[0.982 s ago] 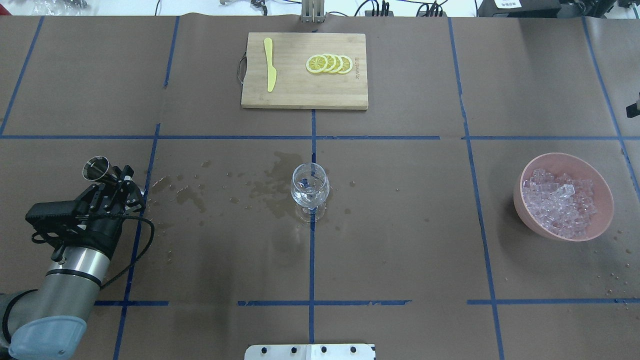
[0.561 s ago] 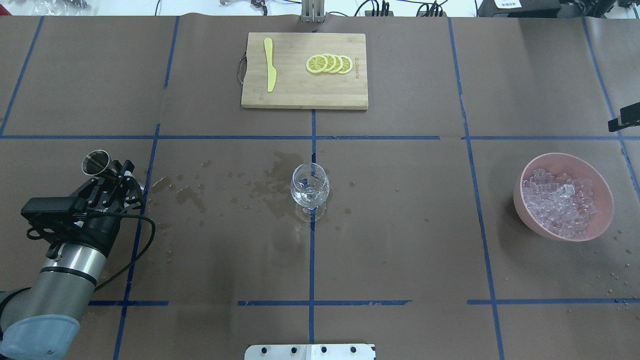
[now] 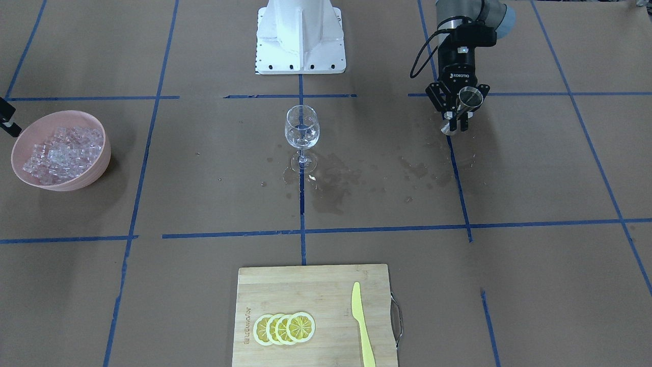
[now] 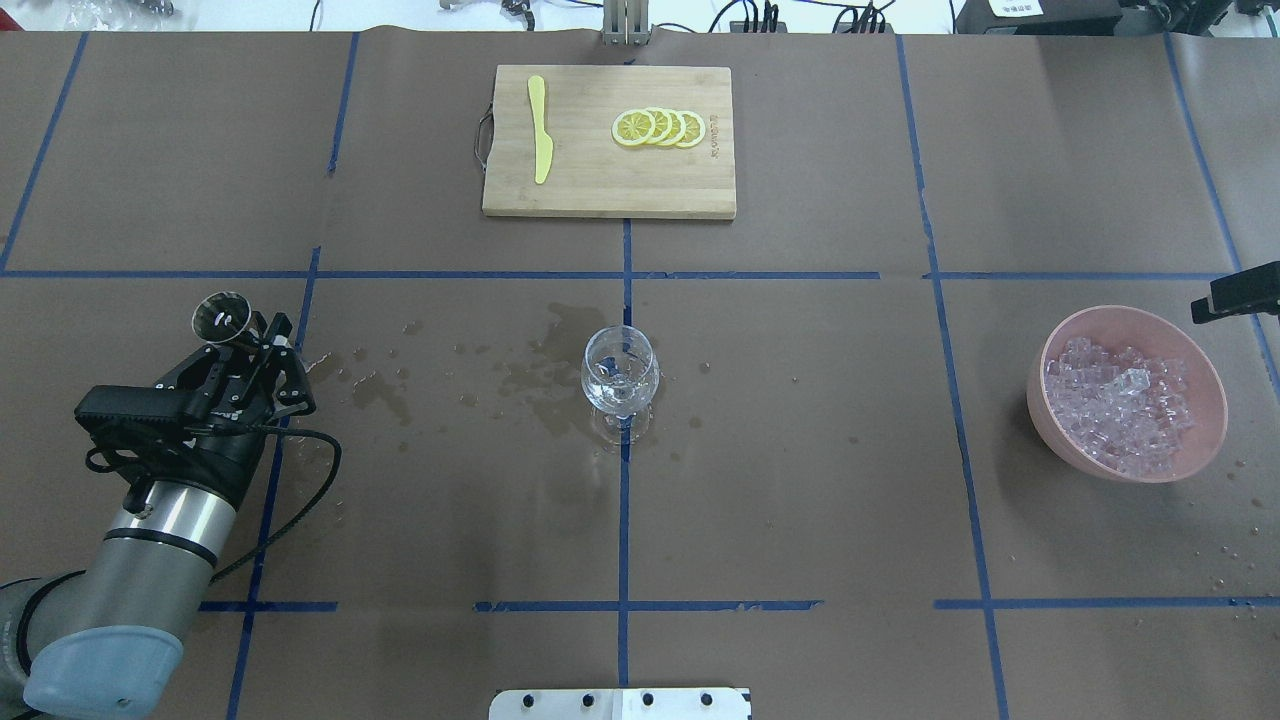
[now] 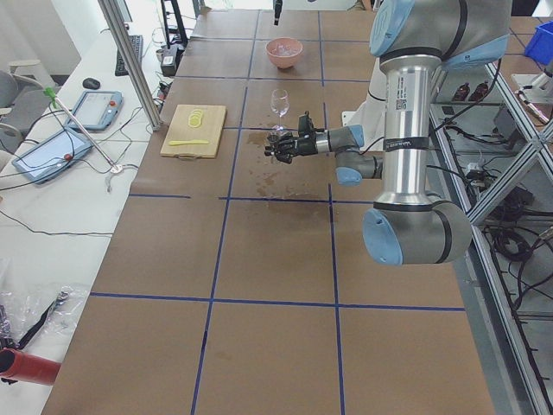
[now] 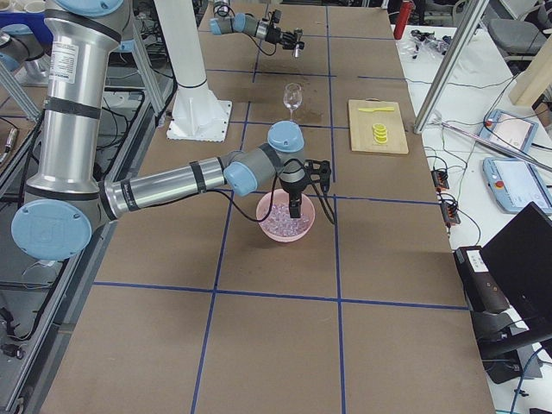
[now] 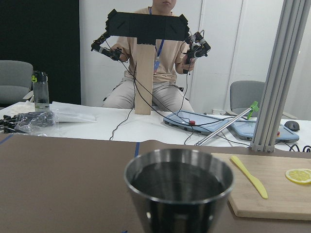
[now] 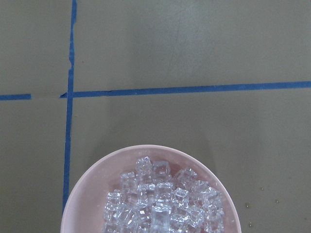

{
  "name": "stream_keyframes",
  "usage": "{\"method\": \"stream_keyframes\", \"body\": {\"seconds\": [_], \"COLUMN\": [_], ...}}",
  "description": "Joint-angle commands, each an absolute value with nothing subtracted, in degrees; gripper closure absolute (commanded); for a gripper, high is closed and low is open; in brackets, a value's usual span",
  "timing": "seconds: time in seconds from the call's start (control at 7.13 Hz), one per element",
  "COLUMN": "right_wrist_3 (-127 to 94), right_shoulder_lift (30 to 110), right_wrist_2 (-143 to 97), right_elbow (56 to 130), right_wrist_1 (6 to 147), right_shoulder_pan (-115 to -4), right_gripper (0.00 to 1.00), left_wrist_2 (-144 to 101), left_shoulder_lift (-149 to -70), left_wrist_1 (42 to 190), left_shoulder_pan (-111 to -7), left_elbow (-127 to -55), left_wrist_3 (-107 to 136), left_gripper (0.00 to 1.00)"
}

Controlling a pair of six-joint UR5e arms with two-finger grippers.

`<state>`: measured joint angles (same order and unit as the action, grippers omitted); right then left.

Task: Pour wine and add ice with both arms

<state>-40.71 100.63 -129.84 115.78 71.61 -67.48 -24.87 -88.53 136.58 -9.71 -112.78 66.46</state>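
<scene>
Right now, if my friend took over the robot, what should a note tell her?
Left pincer: shut on the metal cup, upright, on the robot's left.
Right pincer: over the pink bowl; open or shut, cannot tell.
Glass: mid-table, seems to hold a little clear liquid; whether pouring is done or still to come, cannot tell.
Ice: all in the bowl.
Left to do: pour the wine if that is still to come, then ice into the glass.

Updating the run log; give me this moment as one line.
left gripper: shut on metal cup, upright | right gripper: near pink bowl, state unclear | wine glass: standing, centre | ice: in bowl
</scene>
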Motion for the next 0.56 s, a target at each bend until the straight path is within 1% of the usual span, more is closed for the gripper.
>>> {"method": "stream_keyframes", "body": {"seconds": [0.0,0.28,0.42], "right_wrist_3": [-42.7,-42.8,-42.9], "right_shoulder_lift": [101.4,102.0,102.0], "right_wrist_2": [-127.2,-124.8,-124.8], "right_elbow": [116.2,115.9,115.8], "right_wrist_1": [71.6,71.6,71.6], "right_shoulder_pan": [-63.6,-61.3,-61.0], "right_gripper": [0.00,0.00,0.00], "left_wrist_2": [-25.0,-25.0,-25.0], "left_shoulder_lift": [-91.3,-94.3,-96.6], "left_wrist_1": [136.6,136.5,136.5], "left_shoulder_pan": [-9.6,-9.4,-9.5], "left_elbow": [-112.3,-112.3,-112.3], "left_wrist_3": [65.0,64.7,59.2], "left_gripper": [1.00,1.00,1.00]}}
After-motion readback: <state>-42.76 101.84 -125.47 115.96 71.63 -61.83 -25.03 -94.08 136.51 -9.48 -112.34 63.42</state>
